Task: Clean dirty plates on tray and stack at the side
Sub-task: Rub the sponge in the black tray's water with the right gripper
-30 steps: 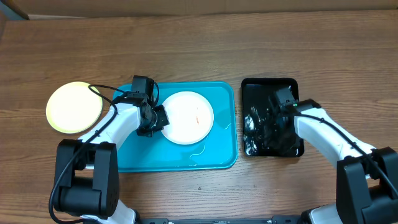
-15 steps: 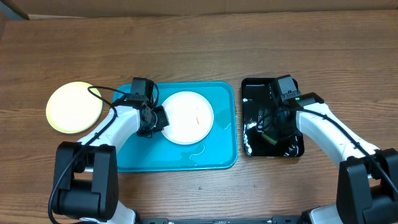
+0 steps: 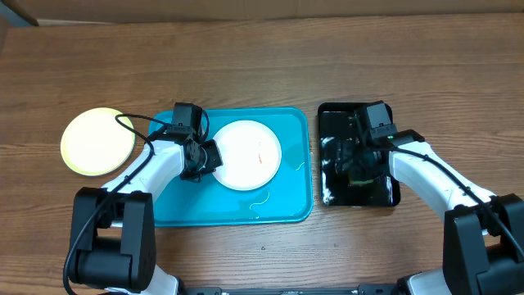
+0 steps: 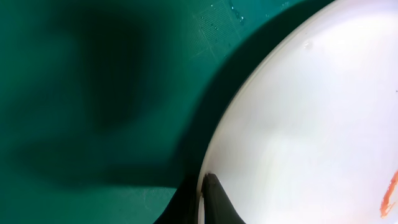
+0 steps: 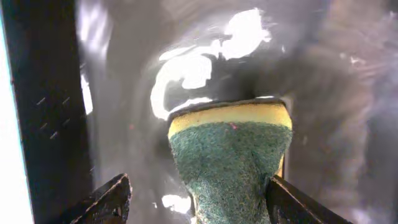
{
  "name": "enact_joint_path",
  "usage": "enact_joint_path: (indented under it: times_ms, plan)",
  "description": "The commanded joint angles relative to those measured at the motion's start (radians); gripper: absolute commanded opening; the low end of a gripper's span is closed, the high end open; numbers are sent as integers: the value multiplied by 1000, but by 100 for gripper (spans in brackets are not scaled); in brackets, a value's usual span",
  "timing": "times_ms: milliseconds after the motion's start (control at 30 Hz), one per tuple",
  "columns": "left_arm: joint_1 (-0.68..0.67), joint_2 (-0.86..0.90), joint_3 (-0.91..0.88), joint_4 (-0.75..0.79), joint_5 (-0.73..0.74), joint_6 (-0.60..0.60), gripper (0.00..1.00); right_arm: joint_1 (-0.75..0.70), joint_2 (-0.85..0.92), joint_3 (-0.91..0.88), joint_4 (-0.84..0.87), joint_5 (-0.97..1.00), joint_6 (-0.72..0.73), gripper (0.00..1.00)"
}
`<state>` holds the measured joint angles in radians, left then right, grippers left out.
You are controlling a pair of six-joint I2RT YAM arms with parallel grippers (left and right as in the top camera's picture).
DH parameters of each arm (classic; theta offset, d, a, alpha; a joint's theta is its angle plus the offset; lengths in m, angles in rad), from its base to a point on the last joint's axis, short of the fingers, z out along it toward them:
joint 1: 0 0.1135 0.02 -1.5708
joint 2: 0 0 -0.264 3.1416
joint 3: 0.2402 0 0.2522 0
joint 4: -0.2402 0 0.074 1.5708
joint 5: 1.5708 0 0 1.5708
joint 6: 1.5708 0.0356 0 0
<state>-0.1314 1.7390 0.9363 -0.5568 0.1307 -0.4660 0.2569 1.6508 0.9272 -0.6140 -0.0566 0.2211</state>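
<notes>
A white plate with a small orange-brown smear lies on the light-blue tray. My left gripper is shut on the plate's left rim. In the left wrist view the rim runs between my dark fingertips, over the tray floor. A pale yellow-green plate rests on the table left of the tray. My right gripper hangs open over the wet black tray. A green-and-yellow sponge sits between its jaws, against the right finger and apart from the left.
The black tray's floor is wet and glossy with bright reflections. Water streaks mark the light-blue tray's front part. Bare wooden table stretches behind both trays.
My right gripper has shifted a little over the black tray around the sponge. The left gripper and the white plate have stayed where they were.
</notes>
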Motion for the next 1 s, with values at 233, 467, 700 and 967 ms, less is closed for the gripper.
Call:
enact_joint_path:
  times_ms: [233, 467, 700, 967]
  plan:
    - [-14, 67, -65, -18, -63, -6, 4, -5, -2, 69, -41, -19, -70, 75]
    - [-14, 67, -65, -18, -64, -6, 4, -5, -1, 26, -8, 98, -69, 74]
    - [-14, 67, -65, -17, -64, -5, 4, -5, -1, -70, 126, 109, -69, 73]
    - [-14, 67, -65, -18, -72, -6, 4, -5, -1, -100, 241, 97, -69, 4]
